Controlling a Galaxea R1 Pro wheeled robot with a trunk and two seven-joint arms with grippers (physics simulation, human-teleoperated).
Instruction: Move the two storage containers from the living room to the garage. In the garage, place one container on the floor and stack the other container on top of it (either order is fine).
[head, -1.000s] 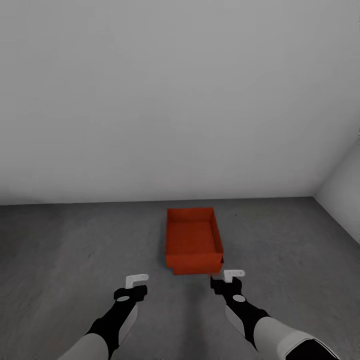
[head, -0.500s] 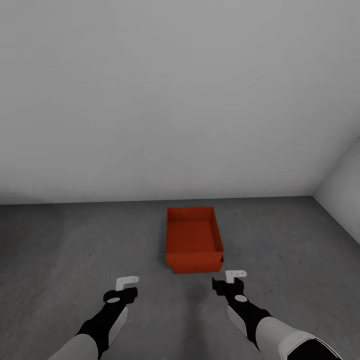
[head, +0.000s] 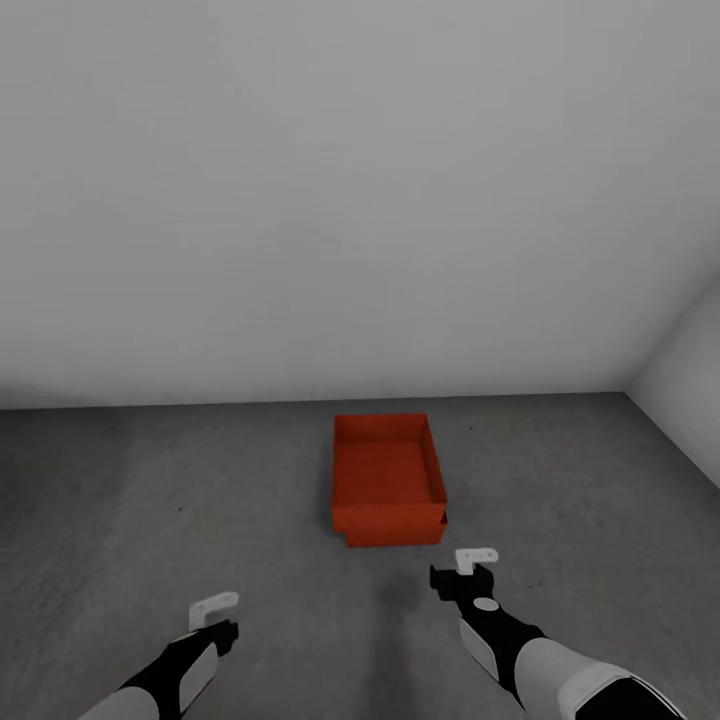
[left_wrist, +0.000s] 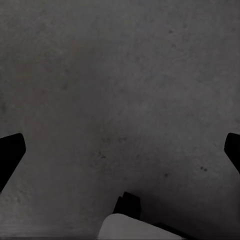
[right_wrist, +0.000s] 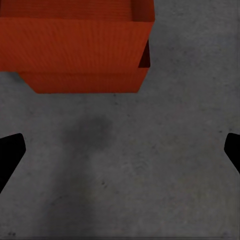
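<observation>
Both grippers, left (head: 213, 608) and right (head: 473, 557), hover open and empty above the dark grey concrete floor (head: 120, 500), arms stretched forward. Two orange-red open-top storage containers (head: 387, 480) sit stacked ahead, near the white wall (head: 350, 200).

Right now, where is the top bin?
In the head view, the top bin sits stacked on the bottom bin on the grey floor, centre-right, ahead of the right end effector and near the white wall.
</observation>
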